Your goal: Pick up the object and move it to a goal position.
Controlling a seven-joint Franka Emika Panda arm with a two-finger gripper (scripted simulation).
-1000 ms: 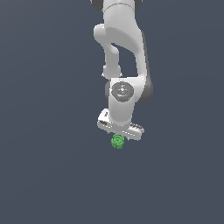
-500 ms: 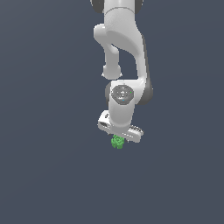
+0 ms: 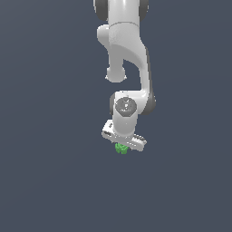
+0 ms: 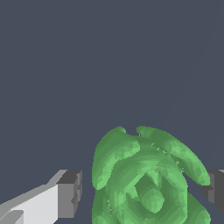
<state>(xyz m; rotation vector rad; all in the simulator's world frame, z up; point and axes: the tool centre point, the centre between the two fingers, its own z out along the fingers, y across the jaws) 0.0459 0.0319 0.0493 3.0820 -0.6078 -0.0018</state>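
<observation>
The small bright green bumpy object (image 3: 121, 148) lies on the dark floor just under the white hand of the arm. My gripper (image 3: 122, 145) points down over it. In the wrist view the object (image 4: 144, 175) sits between the two grey fingertips (image 4: 70, 193) of my gripper (image 4: 142, 194). A narrow gap shows between one pad and the object; the other pad is at the object's edge. The jaws stand open around the object.
A plain dark grey floor (image 3: 50, 181) lies all around. The white arm (image 3: 124, 50) rises straight above the hand. No other objects show, and no goal marker shows.
The hand has come down towards the object, which has stayed in place. The wrist has dropped a little.
</observation>
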